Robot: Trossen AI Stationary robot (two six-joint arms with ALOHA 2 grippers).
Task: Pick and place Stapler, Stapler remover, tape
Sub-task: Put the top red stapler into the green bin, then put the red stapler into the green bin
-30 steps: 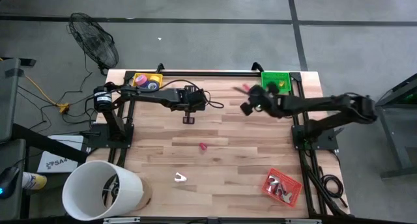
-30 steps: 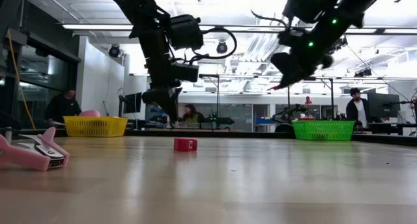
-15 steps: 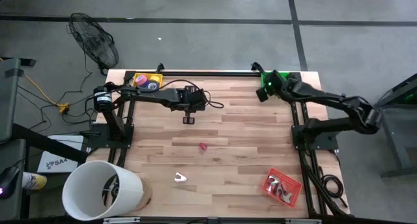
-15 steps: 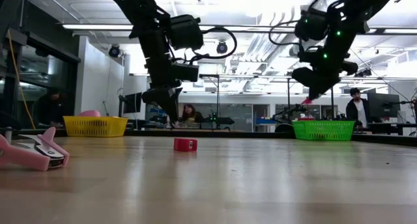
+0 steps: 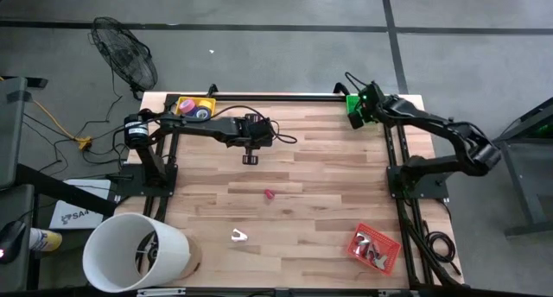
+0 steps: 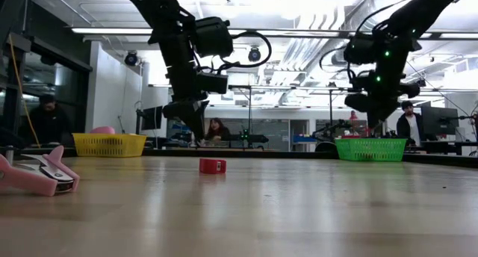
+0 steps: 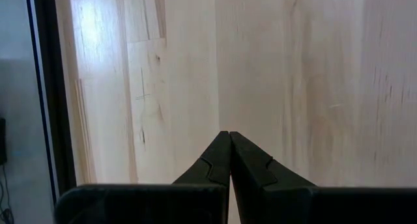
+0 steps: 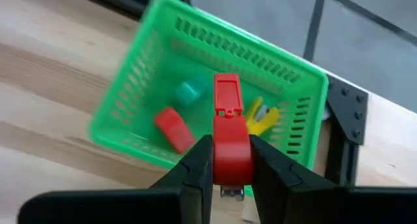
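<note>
- The wooden table (image 5: 294,211) fills about a third of the view from above, with a big white bucket (image 5: 138,252) at its near corner.
- The right arm has moved a short way over to the far right corner within the last second, and the right gripper (image 8: 225,168) now hangs above the green basket (image 8: 137,103).
- That gripper pinches a red stapler (image 8: 228,142) between its fingers; the basket below already holds a red, a teal and a yellow item.
- I'd judge the carry is nearly over and only the drop is left.
- The left gripper (image 7: 229,149) hasn't budged, fingers pressed together on nothing, over bare wood near the yellow basket (image 5: 195,107).
- A small red piece (image 5: 269,194) and a pale remover-like item (image 5: 238,236) lie mid-table, well apart, waiting.
</note>
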